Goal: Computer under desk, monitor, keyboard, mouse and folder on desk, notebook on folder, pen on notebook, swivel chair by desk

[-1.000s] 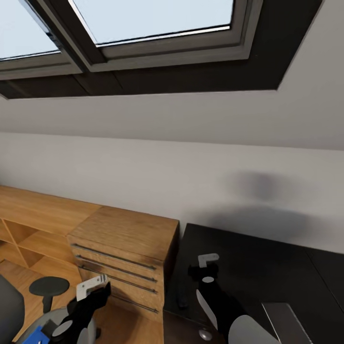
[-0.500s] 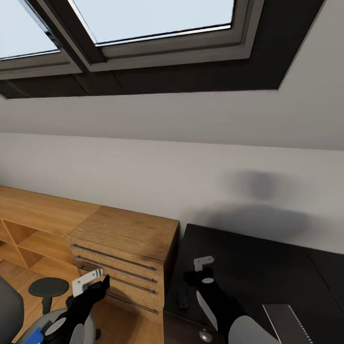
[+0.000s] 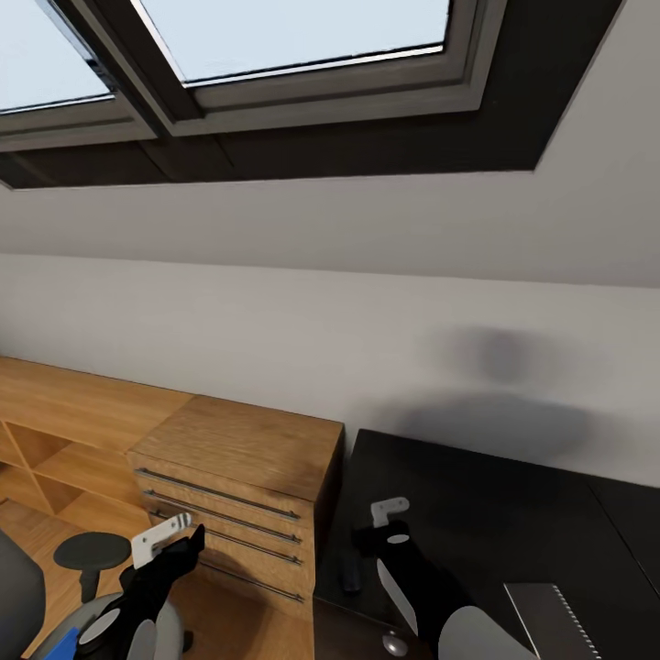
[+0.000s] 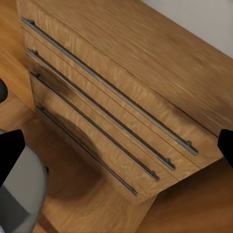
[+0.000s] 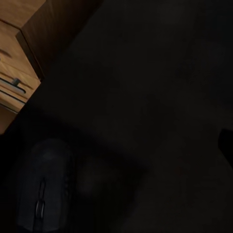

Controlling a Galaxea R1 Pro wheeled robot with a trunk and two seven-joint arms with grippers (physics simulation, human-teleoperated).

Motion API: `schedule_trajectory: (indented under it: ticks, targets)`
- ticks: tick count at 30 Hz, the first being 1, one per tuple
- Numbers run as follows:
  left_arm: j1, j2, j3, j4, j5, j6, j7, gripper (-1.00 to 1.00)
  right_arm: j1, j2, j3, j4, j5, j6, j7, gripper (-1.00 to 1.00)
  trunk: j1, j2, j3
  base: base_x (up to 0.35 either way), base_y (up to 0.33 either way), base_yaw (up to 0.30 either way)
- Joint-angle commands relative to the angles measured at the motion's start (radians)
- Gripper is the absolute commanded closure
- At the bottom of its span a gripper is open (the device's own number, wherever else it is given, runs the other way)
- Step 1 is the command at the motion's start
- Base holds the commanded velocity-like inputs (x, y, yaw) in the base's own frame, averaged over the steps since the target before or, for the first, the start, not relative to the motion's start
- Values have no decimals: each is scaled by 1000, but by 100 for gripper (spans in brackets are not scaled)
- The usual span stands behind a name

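- At the far left of the head view, the swivel chair (image 3: pixel 92 553) shows its grey back, one round black armrest and part of its grey seat, standing on the light wood floor (image 3: pixel 229 623).
- A small bright-blue corner of the folder (image 3: pixel 59 649) peeks in at the bottom edge, against the chair seat.
- The left claw (image 3: pixel 188 541) hangs above the floor between the chair and the drawer chest. In the left wrist view its two black fingertips (image 4: pixel 9 153) sit at opposite edges, spread wide with nothing between them.
- Behind the chair, light wood shelves (image 3: pixel 46 449) run along the pale grey wall (image 3: pixel 275 330).
- The light wood drawer chest (image 3: pixel 238 458), with long thin metal handles, stands just beside the end of the black counter (image 3: pixel 513 513).
- The black mouse (image 3: pixel 351 570) lies on the counter near the end closest to the chest, just beside the right claw.
- The right claw (image 3: pixel 376 527) hovers over that same end. One dark fingertip (image 5: pixel 227 145) sits at the very edge of the right wrist view, so the jaws look spread apart and empty, with the mouse (image 5: pixel 43 191) lying below and to one side.
- A round silver knob (image 3: pixel 394 643) shows on the counter's front.
- Farther right, a flat grey slab (image 3: pixel 555 623) lies on the counter, cropped too much to name.
- Overhead, dark-framed skylights (image 3: pixel 302 37) sit in the sloped ceiling.
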Motion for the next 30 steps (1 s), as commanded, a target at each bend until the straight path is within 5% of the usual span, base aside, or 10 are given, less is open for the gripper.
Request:
schedule_trajectory:
  ticks: [1,21,30]
  targets:
    - [0,0,1,-2,11,4,6,-100,-1,0,5,-1,-5,7,-6,-100,4,-9,-5,0,0,0]
    - [0,-1,3,-3,11,2,7,-100,-1,0,4,-4,-5,-11,43,-100,81,-149,-68,0,0,0]
    - [0,-2,3,-3,11,4,9,-100,-1,0,4,-3,-6,-12,43,-100,116,-212,-98,0,0,155]
